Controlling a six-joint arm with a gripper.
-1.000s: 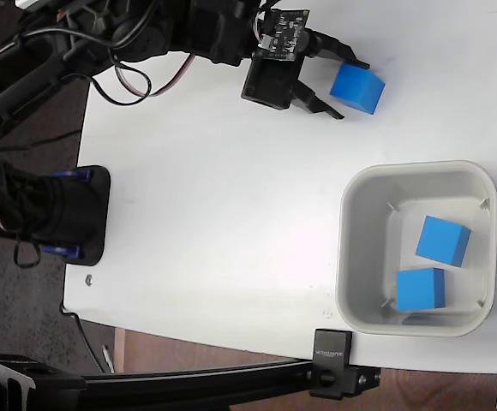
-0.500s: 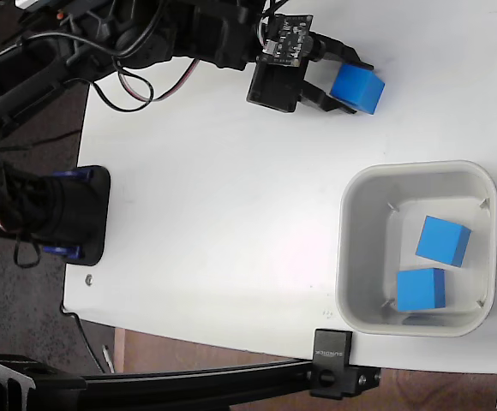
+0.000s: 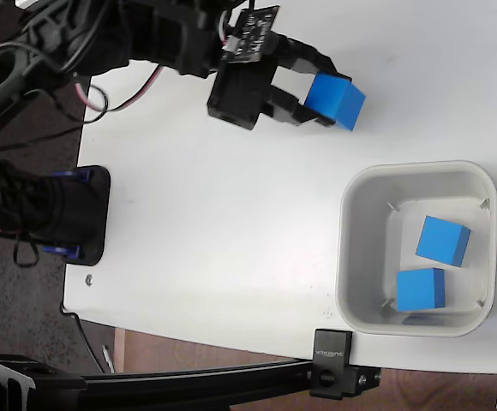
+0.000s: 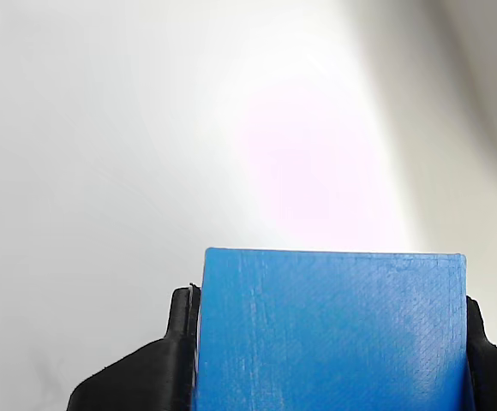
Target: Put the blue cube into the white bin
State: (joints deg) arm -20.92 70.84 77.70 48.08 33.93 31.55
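Blue cube [image 3: 335,100] clamped between both black fingers [image 3: 293,58] of gripper [image 3: 321,90], one finger pressed on each side face. White bin [image 3: 348,248] well apart from fingertips, containing two blue cubes [image 3: 443,241].

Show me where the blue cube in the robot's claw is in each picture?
Fixed view: the blue cube sits upper middle, between the gripper fingers, above the white bin.
Wrist view: it fills the bottom centre.
Shared landmark: the black fingers hugging the cube's sides.
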